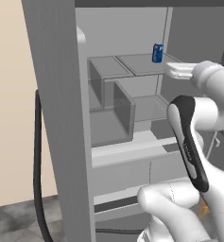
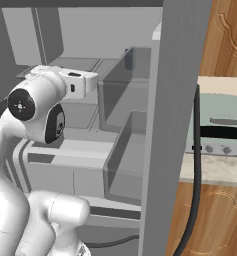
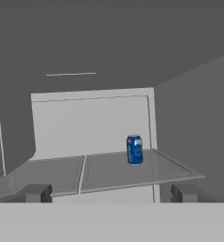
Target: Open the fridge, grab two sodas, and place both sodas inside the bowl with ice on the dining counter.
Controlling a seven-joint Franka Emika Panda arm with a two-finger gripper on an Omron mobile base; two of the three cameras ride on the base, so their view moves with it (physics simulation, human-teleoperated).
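The gripper (image 3: 111,193) holds its jaws wide apart with nothing between them, likely readied for a grasp. It faces the blue can (image 3: 134,149), upright on an upper shelf (image 3: 132,172) inside the open fridge (image 1: 61,118), well apart.

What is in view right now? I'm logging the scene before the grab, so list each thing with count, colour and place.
fridge: one, grey, doors open, interior facing the arm.
can: one, blue with white and red marks, upright on the upper shelf, near its right rear corner in the hand view.
shelves: several, grey, inside the fridge; the upper one is split into two panels.
door bins: four, grey, two on each door.
handles: two, dark bars, one on each open door.
stove: one, pale green, right of the fridge.
cabinets: brown wood, above and below the stove.
arm: one, white with dark joints, reaching into the fridge.
gripper: one, dark tips, open, short of the can.
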